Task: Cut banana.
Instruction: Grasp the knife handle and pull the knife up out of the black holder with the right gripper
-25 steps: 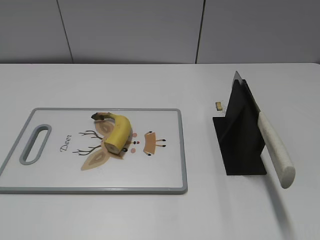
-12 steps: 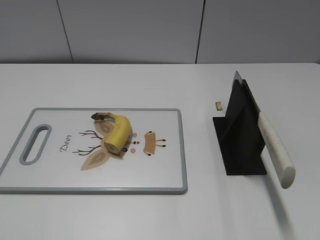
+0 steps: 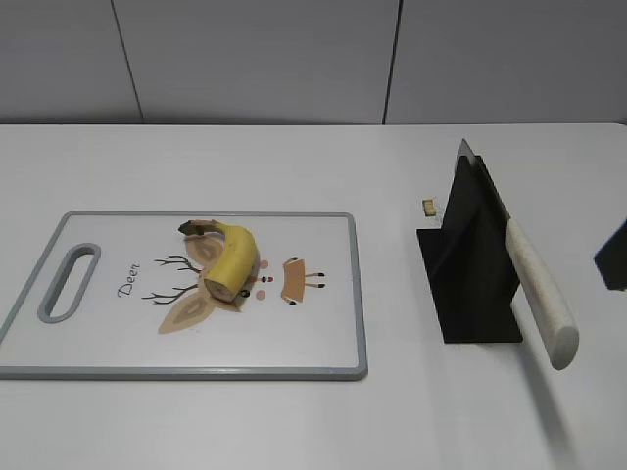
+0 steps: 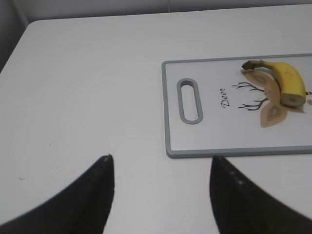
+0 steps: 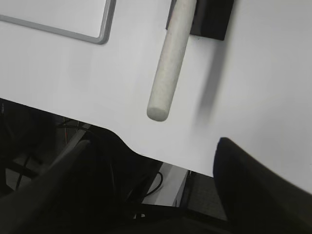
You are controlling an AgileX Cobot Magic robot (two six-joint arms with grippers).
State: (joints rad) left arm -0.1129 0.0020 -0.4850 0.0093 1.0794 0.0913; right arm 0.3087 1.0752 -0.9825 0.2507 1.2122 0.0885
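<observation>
On the board: banana (image 3: 231, 261) lies uncut on cutting board (image 3: 323, 333)
Knife (image 3: 537, 291): untouched in black stand (image 3: 475, 284)
Left gripper (image 4: 161, 170): released, empty
Right gripper (image 5: 151, 161): spread, empty
Left to do: everything

A short, curved, unpeeled yellow banana piece (image 3: 231, 260) with a dark stem tip lies flat, well to the left of the cream-handled knife (image 3: 537, 290), its pale cut end facing the near side
</observation>
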